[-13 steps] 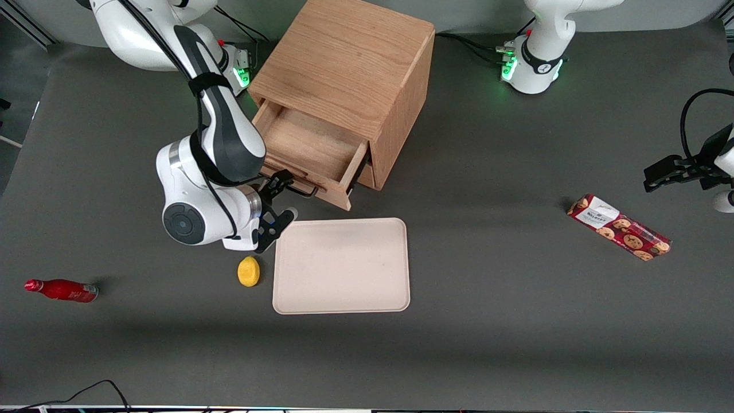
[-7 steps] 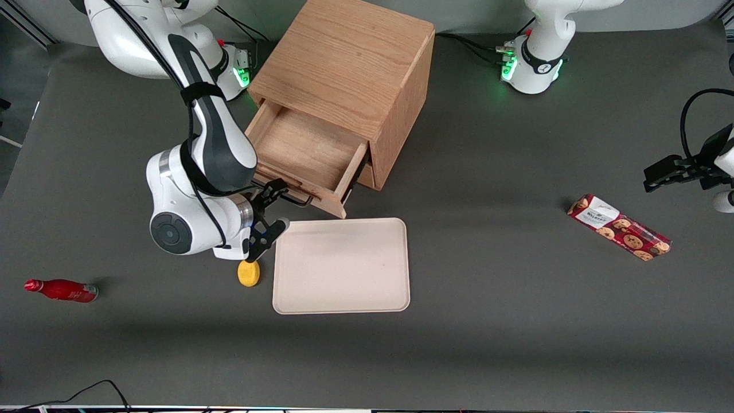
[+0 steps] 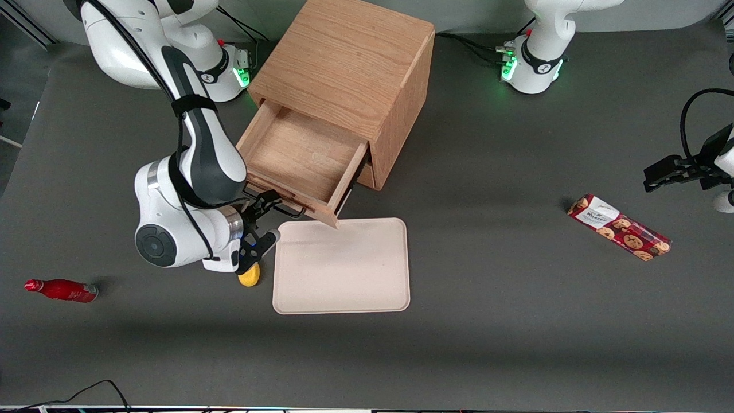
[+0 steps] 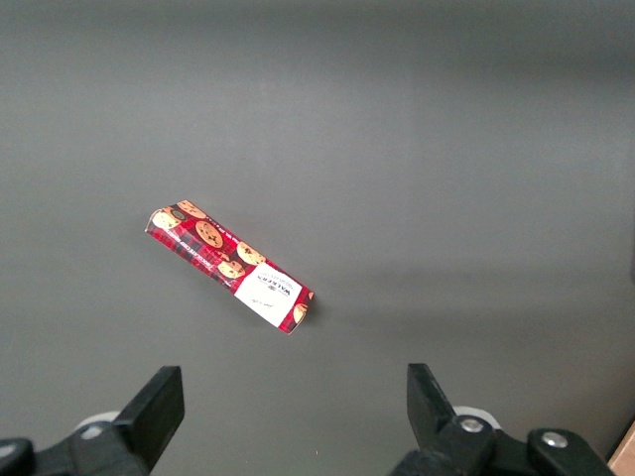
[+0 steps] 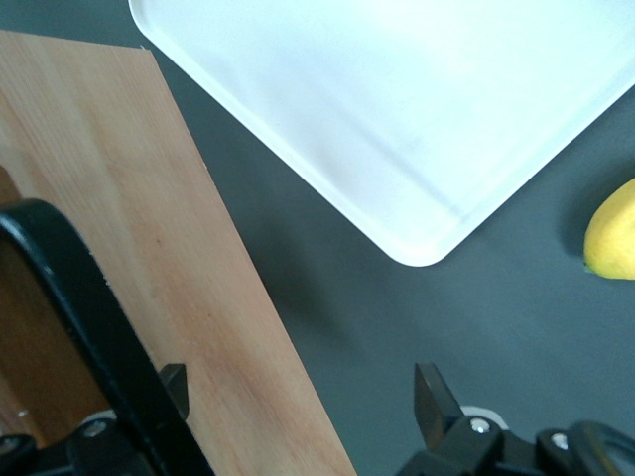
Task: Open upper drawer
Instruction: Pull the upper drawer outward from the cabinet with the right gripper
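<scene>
While the jaws [image 3: 265, 221] flank the upper drawer [image 3: 298, 158], a grey table [image 3: 487, 287] spreads.

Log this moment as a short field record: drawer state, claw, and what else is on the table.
upper drawer: pulled well out of the cabinet, nothing visible inside
claw: at the drawer's dark handle, fingers astride the bar
tray: in front of the drawer, bare
lemon: beside the tray, partly under the claw
red bottle: lying toward working arm's end
cookie box: toward parked arm's end
</scene>
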### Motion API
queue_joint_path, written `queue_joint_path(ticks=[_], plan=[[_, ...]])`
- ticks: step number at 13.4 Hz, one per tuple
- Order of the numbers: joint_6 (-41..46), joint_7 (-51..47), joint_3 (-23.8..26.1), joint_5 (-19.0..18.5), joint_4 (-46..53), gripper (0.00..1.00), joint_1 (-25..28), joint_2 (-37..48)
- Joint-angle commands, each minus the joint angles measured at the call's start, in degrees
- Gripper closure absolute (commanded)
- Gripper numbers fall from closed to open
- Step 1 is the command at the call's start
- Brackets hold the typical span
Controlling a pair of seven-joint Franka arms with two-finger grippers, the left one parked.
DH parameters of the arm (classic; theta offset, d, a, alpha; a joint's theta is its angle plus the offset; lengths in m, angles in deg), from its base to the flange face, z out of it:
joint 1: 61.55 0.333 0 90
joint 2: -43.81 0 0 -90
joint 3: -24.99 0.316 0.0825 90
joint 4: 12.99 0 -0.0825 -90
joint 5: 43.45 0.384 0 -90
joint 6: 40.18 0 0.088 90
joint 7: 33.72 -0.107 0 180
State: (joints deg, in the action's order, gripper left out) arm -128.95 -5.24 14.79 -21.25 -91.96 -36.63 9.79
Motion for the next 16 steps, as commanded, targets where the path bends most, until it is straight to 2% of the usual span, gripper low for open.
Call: queue_joint_path(ticks=[1, 10, 16], plan=[[1.14, 3.95, 0.17, -0.49, 2.41, 0.00, -1.62, -2.11], [1.14, 7.19, 0.35, -1.55, 3.90, 0.00, -5.31, -3.08], [1.23, 7.91, 0.09, -1.55, 5.57, 0.00, -5.67, -4.13]])
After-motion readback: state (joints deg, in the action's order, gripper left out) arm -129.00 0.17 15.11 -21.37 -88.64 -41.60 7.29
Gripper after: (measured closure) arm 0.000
